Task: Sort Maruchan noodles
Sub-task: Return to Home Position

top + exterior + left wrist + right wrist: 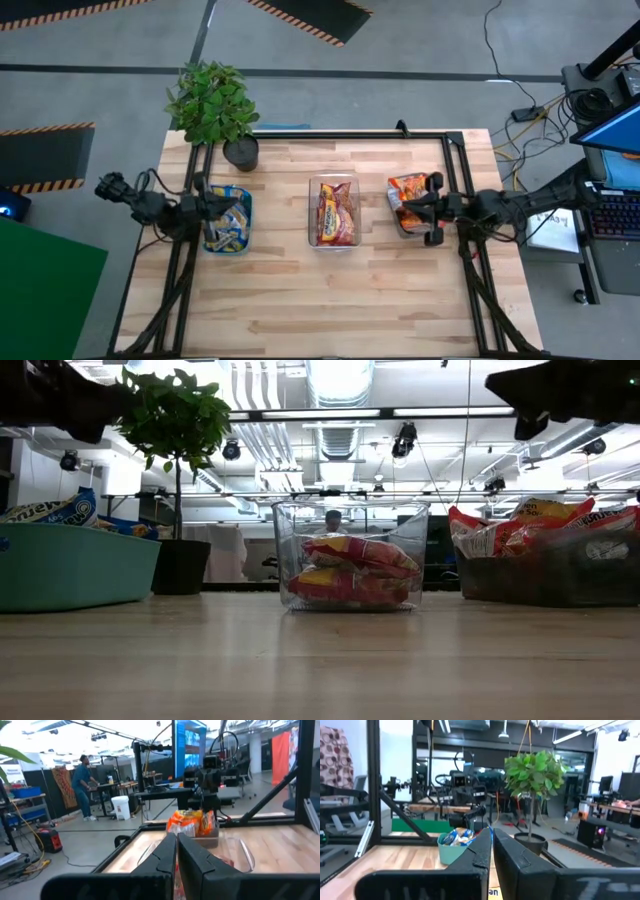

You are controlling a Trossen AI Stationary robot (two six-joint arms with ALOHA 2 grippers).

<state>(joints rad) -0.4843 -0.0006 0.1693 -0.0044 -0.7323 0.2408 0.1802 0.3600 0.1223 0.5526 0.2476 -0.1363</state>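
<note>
Tabletop (330, 290) looks sorted; left gripper (215, 206) at frame left and right gripper (418, 208) at frame right, seemingly pinched shut, are clear of bins (247, 218) and should just retract.

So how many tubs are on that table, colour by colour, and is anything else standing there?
Teal plastic bin: 1
Clear plastic bin: 1
Dark grey plastic bin: 1
Potted green leafy plant: 1
Total: 4
</note>
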